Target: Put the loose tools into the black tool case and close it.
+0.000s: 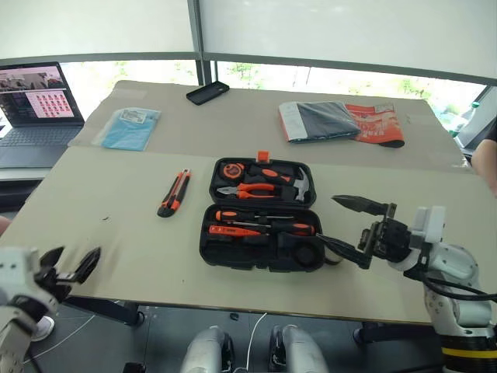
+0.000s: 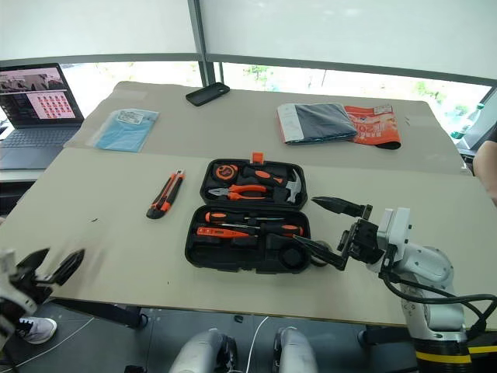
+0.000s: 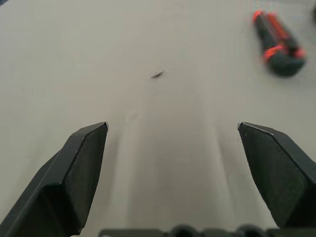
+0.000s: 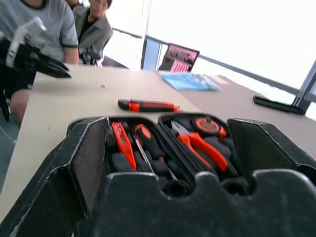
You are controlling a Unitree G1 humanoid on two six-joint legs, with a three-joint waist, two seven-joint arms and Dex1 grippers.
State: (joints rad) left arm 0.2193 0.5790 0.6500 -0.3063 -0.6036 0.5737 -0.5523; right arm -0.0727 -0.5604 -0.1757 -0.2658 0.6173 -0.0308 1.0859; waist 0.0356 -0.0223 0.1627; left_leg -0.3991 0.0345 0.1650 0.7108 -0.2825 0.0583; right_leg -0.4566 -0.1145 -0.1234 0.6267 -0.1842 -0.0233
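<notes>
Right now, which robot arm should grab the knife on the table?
Probably the left: its open fingers are on the same side as the black-orange utility knife. The right fingers sit beside the open black plastic tool case.

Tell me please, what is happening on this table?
A humanoid robot is packing tools into the black tool case, which lies open with screwdrivers already inside. The utility knife lies loose on the table, left of the case. The left gripper is open at the near edge; the right gripper is open beside the case.
</notes>
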